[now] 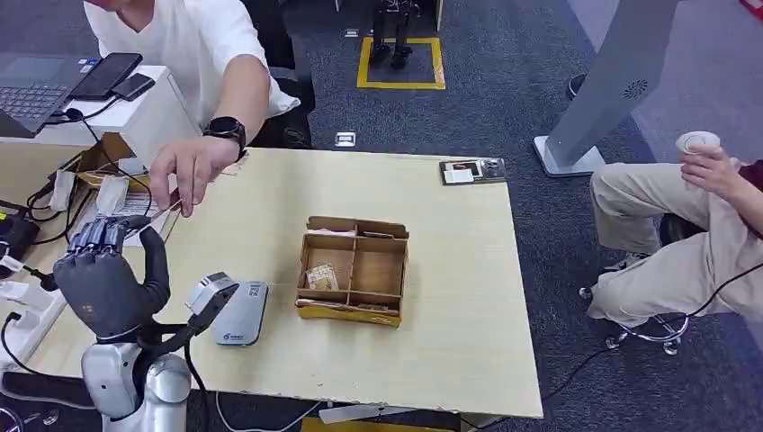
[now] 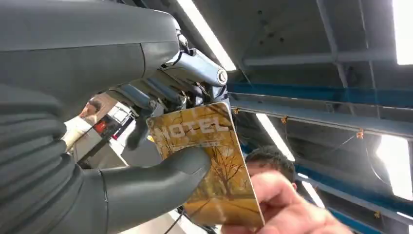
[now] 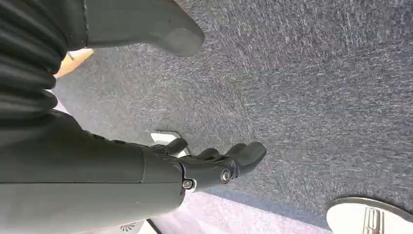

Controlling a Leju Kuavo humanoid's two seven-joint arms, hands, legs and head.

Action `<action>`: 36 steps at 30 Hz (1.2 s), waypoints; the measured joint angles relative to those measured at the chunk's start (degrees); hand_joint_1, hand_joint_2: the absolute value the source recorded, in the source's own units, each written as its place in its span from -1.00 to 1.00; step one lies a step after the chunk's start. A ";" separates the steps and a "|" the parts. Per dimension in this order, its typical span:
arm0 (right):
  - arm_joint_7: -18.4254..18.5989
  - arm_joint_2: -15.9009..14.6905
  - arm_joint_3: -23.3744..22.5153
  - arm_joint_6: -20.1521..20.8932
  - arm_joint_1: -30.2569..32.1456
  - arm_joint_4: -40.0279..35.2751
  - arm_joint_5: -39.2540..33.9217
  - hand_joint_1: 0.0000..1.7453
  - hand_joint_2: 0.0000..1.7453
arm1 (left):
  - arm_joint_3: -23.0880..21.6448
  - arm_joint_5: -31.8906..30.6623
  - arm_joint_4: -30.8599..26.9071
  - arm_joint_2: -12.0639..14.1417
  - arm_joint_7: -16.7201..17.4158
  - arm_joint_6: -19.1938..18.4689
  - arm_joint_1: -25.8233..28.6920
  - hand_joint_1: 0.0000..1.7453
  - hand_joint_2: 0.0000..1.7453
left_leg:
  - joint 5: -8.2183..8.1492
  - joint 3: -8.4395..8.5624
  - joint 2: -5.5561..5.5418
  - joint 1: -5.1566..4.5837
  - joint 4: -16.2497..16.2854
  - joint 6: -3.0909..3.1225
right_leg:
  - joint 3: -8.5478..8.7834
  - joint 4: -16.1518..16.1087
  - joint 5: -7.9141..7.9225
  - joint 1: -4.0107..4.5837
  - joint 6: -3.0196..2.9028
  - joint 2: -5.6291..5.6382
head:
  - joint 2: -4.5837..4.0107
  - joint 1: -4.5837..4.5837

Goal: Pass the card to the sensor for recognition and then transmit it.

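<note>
Left hand (image 1: pixel 103 270), raised over the table's (image 1: pixel 450 342) near left corner: thumb and fingers (image 2: pixel 146 95) clamped on a yellow card (image 2: pixel 214 165) printed "HOTEL", the thumb pressed across its face. Person's hand (image 1: pixel 191 171), reaching in over the table's left edge from the far side: in the left wrist view its fingertips touch the card's free end, so both hold the card at once. Right hand (image 3: pixel 214 168): hangs over the grey carpet, fingers loosely curled in on nothing. Grey sensor pad (image 1: pixel 241 313): flat on the table near the front left, just beside the left forearm, apart from the card. Cardboard divider box (image 1: pixel 353 270): mid-table, a small packet in one compartment. Small tray of items (image 1: pixel 471 170): far right edge. Seated person (image 1: pixel 693 234) with a cup: off the right side, clear of the work. Hazards, as judged: the card is shared between two grips, so if the left hand lets go before the person has a firm pinch, the card can drop to the table or off the left edge; if it lets go late, a pull can bend the card or tug the fingers. Whether the sensor has registered the card cannot be told; handing it over unread would leave the task incomplete. The cables at the left edge sit close to the raised arm and could snag.
</note>
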 joint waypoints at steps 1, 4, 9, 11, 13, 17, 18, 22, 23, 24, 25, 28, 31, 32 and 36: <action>0.00 0.02 0.02 0.00 0.00 0.00 -0.02 -1.00 1.00 | 0.00 -0.07 0.04 0.00 0.00 0.00 -0.05 1.00 1.00 | 0.00 0.00 0.00 0.00 0.00 0.00 | 0.00 0.00 0.00 0.00 0.00 0.00 | 0.02 0.00; -0.07 0.07 0.02 0.00 -0.01 0.00 -0.11 -1.00 1.00 | 0.00 -0.37 0.13 0.00 0.02 0.00 -0.13 1.00 1.00 | 0.00 0.00 0.00 0.00 0.00 0.00 | 0.00 0.00 0.00 0.00 0.00 0.00 | 0.02 0.00; -0.07 0.13 0.02 0.00 -0.01 0.00 -0.20 -1.00 1.00 | 0.00 -1.01 0.15 0.00 0.18 0.00 -0.13 1.00 1.00 | 0.00 0.00 0.00 0.00 0.00 0.00 | 0.00 0.00 0.00 0.00 0.00 0.00 | 0.00 0.00; -0.07 0.13 0.02 0.00 -0.01 0.00 -0.24 -1.00 1.00 | 0.00 -1.38 0.15 0.00 0.55 0.00 -0.13 1.00 1.00 | 0.00 0.00 0.00 0.00 0.00 0.00 | 0.00 0.00 0.00 0.00 0.00 0.00 | 0.00 0.00; -0.07 0.13 0.02 0.00 -0.01 0.00 -0.33 -1.00 1.00 | 0.00 -1.40 0.15 0.00 0.70 0.00 -0.12 1.00 1.00 | 0.00 0.00 0.00 0.00 0.00 0.00 | 0.00 0.00 0.00 0.00 0.00 0.00 | 0.00 0.00; -0.07 0.13 0.02 0.00 -0.01 0.00 -0.35 -1.00 1.00 | 0.00 -1.46 0.15 0.00 0.72 0.00 -0.12 1.00 1.00 | 0.00 0.00 0.00 0.00 0.00 0.00 | 0.00 0.00 0.00 0.00 0.00 0.00 | 0.02 0.00; -0.07 0.13 0.02 0.00 -0.01 0.00 -0.35 -1.00 1.00 | 0.00 -1.46 0.15 0.00 0.72 0.00 -0.12 1.00 1.00 | 0.00 0.00 0.00 0.00 0.00 0.00 | 0.00 0.00 0.00 0.00 0.00 0.00 | 0.00 0.00; -0.07 0.15 0.02 0.00 0.00 0.00 -0.44 -1.00 1.00 | 0.00 -2.32 0.15 0.00 1.20 0.00 -0.12 1.00 1.00 | 0.00 0.00 0.00 0.00 0.00 0.00 | 0.00 0.00 0.00 0.00 0.00 0.00 | 0.00 0.00; -0.07 0.15 0.02 0.00 0.00 0.00 -0.44 -1.00 1.00 | 0.00 -2.58 0.15 0.00 1.29 0.00 -0.12 1.00 1.00 | 0.00 0.00 0.00 0.00 0.00 0.00 | 0.00 0.00 0.00 0.00 0.00 0.00 | 0.00 0.00; -0.07 0.15 0.02 0.00 -0.01 0.00 -0.44 -1.00 1.00 | 0.00 -2.73 0.15 0.00 1.40 0.00 -0.12 1.00 1.00 | 0.00 0.00 0.00 0.00 0.00 0.00 | 0.01 0.00 0.00 0.00 0.00 0.00 | 0.00 0.00; -0.07 0.17 0.04 0.00 -0.01 0.00 -0.44 -1.00 1.00 | 0.00 -2.97 0.15 0.00 1.64 0.02 -0.12 1.00 1.00 | 0.00 -0.01 0.00 0.00 0.00 0.00 | 0.01 0.00 0.00 0.00 0.00 0.00 | 0.02 0.00; -0.07 0.20 0.04 0.00 0.00 0.00 -0.65 -1.00 1.00 | 0.22 -3.45 0.13 0.02 2.47 0.02 -0.07 1.00 1.00 | 0.00 -0.01 -0.01 0.00 0.00 0.00 | 0.01 0.00 0.00 0.00 0.00 0.00 | 0.00 0.00; -0.07 0.20 0.02 0.00 0.01 0.00 -0.98 -1.00 1.00 | 0.68 -3.98 0.15 0.02 3.08 0.02 0.02 1.00 1.00 | 0.00 -0.02 -0.01 0.00 0.00 0.00 | 0.01 0.00 0.00 0.00 0.00 -0.01 | 0.00 0.02; -0.07 0.20 0.04 0.00 0.01 0.00 -0.98 -1.00 1.00 | 0.92 -4.04 0.15 0.02 3.10 0.02 0.06 1.00 1.00 | 0.00 -0.02 -0.01 0.00 0.00 0.00 | 0.00 0.00 0.00 0.00 0.00 -0.01 | 0.00 0.00; -0.07 0.20 0.02 0.00 0.02 0.00 -1.05 -1.00 1.00 | 1.66 -5.05 0.15 0.02 4.33 0.02 0.20 1.00 1.00 | 0.00 -0.02 -0.01 0.00 0.00 0.00 | 0.01 0.00 0.00 0.00 0.00 -0.02 | 0.00 0.00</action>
